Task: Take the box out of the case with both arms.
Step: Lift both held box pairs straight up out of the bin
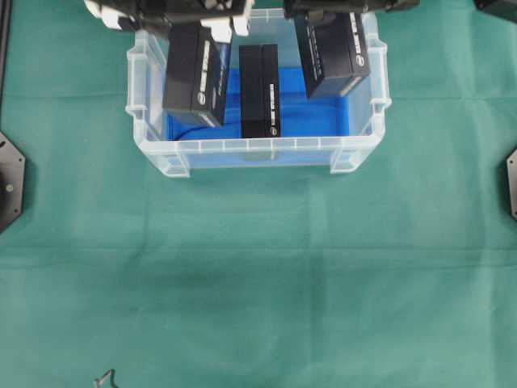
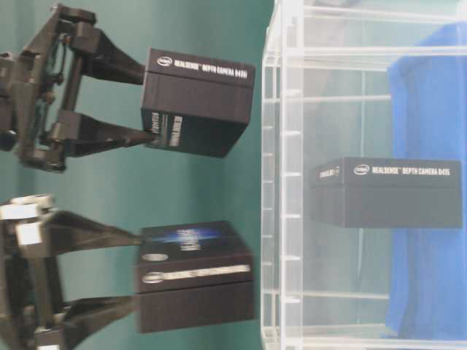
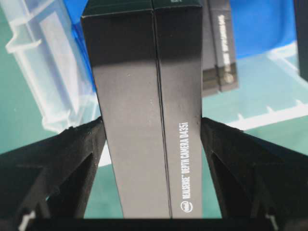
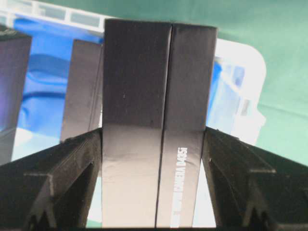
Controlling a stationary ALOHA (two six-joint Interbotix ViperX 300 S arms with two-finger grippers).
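Overhead exterior view, from the left: the left gripper (image 1: 166,20), the one with white parts, is clamped across the narrow faces of a black box (image 1: 196,74), holding it over the left end of the case (image 1: 258,153). Gripping the short width lets the fingers (image 3: 72,154) press flat on both sides, so the box hangs square (the table-level view shows it clear of the rim). In the middle a third box (image 1: 259,90) lies on the blue lining (image 1: 327,117), untouched and well apart from either arm. On the right the all-black right gripper (image 1: 339,6) pinches its own box (image 1: 331,55) the same way, tilted slightly, over the case's right end. Judging by this, both lifts are done and only lowering the boxes into the case remains.
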